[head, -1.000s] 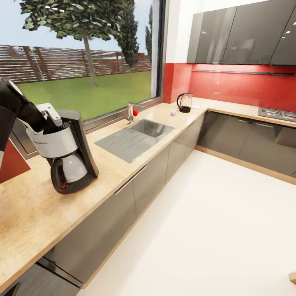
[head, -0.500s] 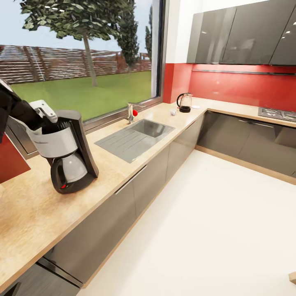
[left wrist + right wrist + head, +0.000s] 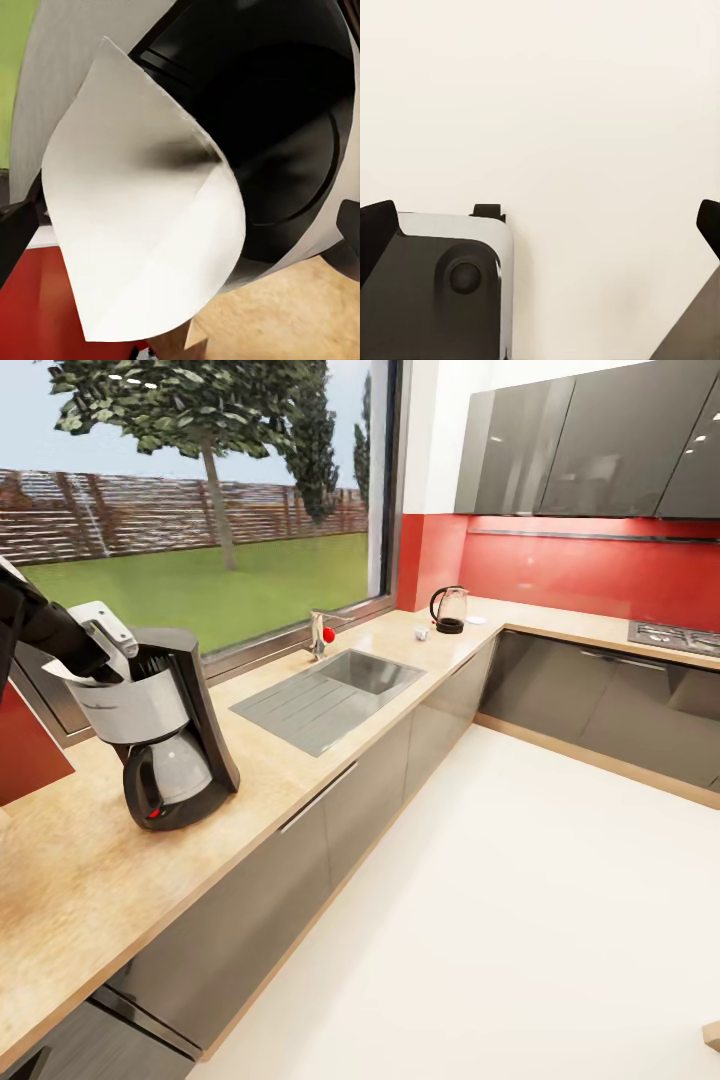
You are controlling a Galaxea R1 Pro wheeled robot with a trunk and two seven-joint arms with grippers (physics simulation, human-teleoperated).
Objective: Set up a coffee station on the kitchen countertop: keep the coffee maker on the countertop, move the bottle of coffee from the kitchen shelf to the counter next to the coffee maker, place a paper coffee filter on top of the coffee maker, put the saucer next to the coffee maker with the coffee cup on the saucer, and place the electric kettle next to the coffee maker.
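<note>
We have our left gripper at the top of the coffee maker, on the side away from the sink, which lies further along the kitchen countertop. In the left wrist view the paper coffee filter hangs between the fingertips, one dark tip at each edge of the picture, spread wide. Whether those tips are pinching the paper or have let go of it, we cannot tell from these pictures. The filter's lower edge lies over the rim of the coffee maker's dark round basket, tilted, one pointed corner raised.

We judge the filter to be very light, thin and limp: it will crease under a firm squeeze and may cling to a fingertip or slide off the sloping top once freed. The place to hold it is the upper edge near the point, pinched lightly, so that the wide curved part can settle onto the machine.

Our right gripper has its jaws spread with nothing between them, and faces a pale surface.

Well beyond the sink from the coffee maker, the electric kettle stands in the counter's corner under the red wall. Just beside it lie the coffee cup and the saucer, too small to tell more.
</note>
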